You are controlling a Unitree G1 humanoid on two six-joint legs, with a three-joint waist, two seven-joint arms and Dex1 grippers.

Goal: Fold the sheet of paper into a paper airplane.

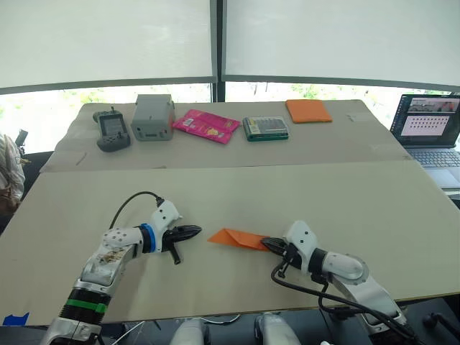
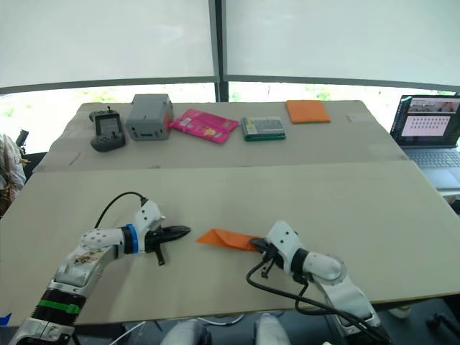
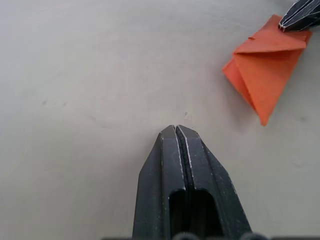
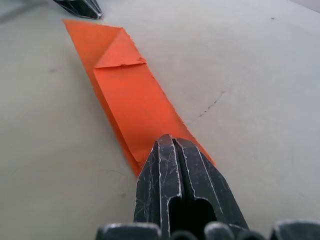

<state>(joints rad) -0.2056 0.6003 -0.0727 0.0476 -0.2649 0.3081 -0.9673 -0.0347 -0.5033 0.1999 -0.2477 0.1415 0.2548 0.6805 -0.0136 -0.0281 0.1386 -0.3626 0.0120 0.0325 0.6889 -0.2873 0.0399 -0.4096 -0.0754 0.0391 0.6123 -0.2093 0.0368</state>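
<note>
- Right gripper (image 1: 272,245) lay low on the near table, its two black fingers pressed together, tips meeting the near end of the paper airplane (image 1: 237,238). From the right wrist view, the closed fingers (image 4: 172,165) sat over the wedge's edge; I could not tell whether any paper was pinched between them, so I recorded the fingers as together and no more.
- Left gripper (image 1: 192,231) rested just beside the paper's opposite, pointed end, not touching it. I noted in the left wrist view that its fingers (image 3: 176,150) were closed against each other with nothing between them, over bare tabletop.
- I found the paper airplane flat on the front table (image 1: 345,208), between the two grippers, as a narrow orange wedge. In the right wrist view I saw a triangular flap folded over at the far end and a long crease running along its length.
- At the far table (image 1: 338,140) I logged, from the robot's left to its right: a dark handheld controller (image 1: 112,131), a grey box (image 1: 152,116), a pink glossy packet (image 1: 205,125), a dark flat case with a green edge (image 1: 265,128), and an orange rectangular pad (image 1: 308,111). All stood well apart from the grippers.
- An open laptop (image 1: 430,129) sat at the robot's far right, screen lit.
- At the left edge I observed part of a person (image 1: 8,176) in light clothing.
</note>
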